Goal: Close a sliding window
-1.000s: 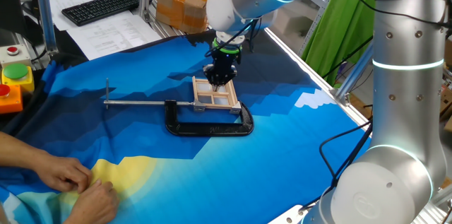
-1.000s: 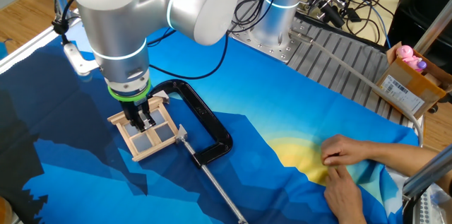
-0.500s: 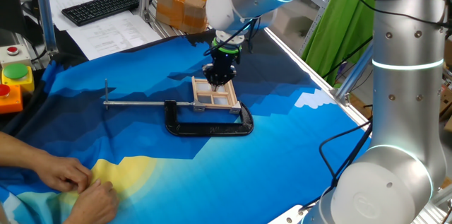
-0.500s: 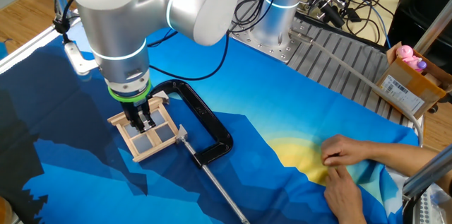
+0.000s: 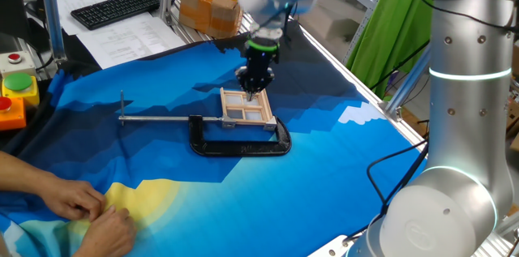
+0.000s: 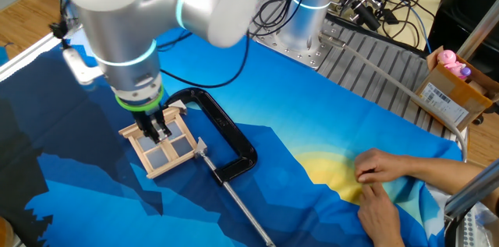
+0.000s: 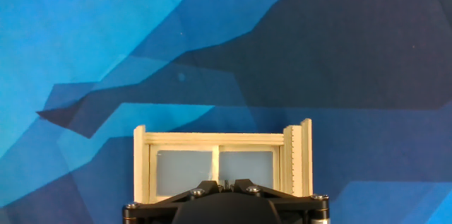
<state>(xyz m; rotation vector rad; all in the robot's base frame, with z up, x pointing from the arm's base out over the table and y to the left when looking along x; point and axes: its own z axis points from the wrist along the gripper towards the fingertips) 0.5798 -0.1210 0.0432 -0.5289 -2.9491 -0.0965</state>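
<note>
1. The sliding window lay flat on the surface, which was covered by a blue patterned cloth; the frame's near edge was held by a black C-clamp whose long metal bar ran off to one side.
2. The end effector stood vertically over the window, fingertips at the middle crossbar region. In the hand view the fingers themselves were hidden under the black housing; from the other fixed view they looked close together, nothing pinched between them. Contact with the wood could not be confirmed.
3. Hand view: window showed two translucent panes side by side and a thicker ridged upright at its right edge. Whether the sash was fully home could not be told.
4. Judged step: the push on the sash was over, and the gripper was lifting off the window.
5. Next move, as judged: carry on the straight lift clear.
6. A person's hands rested on the cloth's edge, well apart from the window.
</note>
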